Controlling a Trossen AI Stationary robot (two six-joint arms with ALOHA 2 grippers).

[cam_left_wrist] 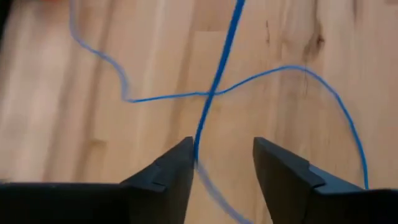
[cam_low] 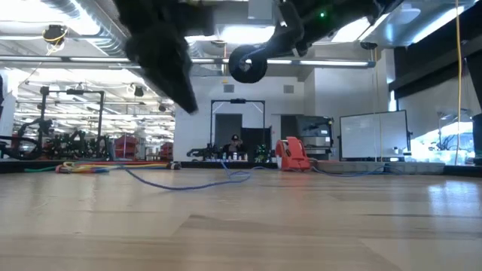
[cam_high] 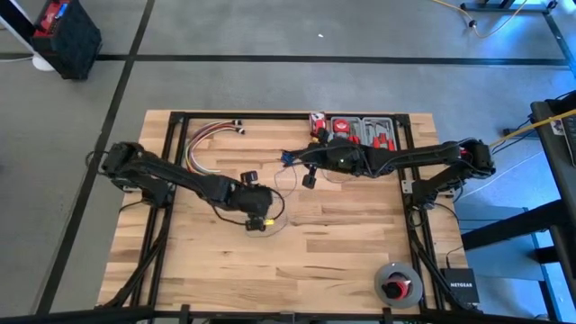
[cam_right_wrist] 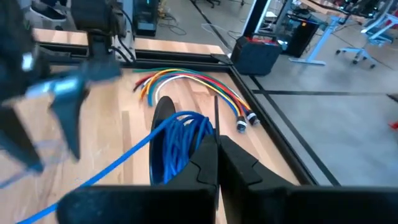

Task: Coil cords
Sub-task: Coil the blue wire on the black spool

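The cord is a thin blue wire. Part of it is wound into a small coil (cam_right_wrist: pixel 180 146) at my right gripper (cam_right_wrist: pixel 216 140), which is shut and raised over the table's far middle (cam_high: pixel 290 160). A strand (cam_right_wrist: pixel 93 180) runs from the coil toward my left gripper (cam_high: pixel 259 219). Slack loops (cam_left_wrist: pixel 208 93) lie crossed on the wood (cam_low: pixel 181 183). My left gripper (cam_left_wrist: pixel 224 149) is open and slants down. One strand (cam_left_wrist: pixel 217 68) passes between its fingers, close to one finger (cam_left_wrist: pixel 180 165). A small black disc (cam_low: pixel 247 66) shows by the coil. My left gripper: the strand runs right beside the inner edge of one finger (cam_left_wrist: pixel 189 152); I cannot tell whether it touches. My right gripper is shut at the coil's side (cam_right_wrist: pixel 200 140), where the loops vanish behind its fingers. The coil is lifted clear of the table, and its free strand trails off slack.
A bundle of red, yellow, green and white wires (cam_high: pixel 211 135) lies at the far left. Grey trays of red tools sit at the far edge. A grey reel with a red centre (cam_high: pixel 396 283) stands at the near right corner. The near half is bare wood (cam_high: pixel 297 261).
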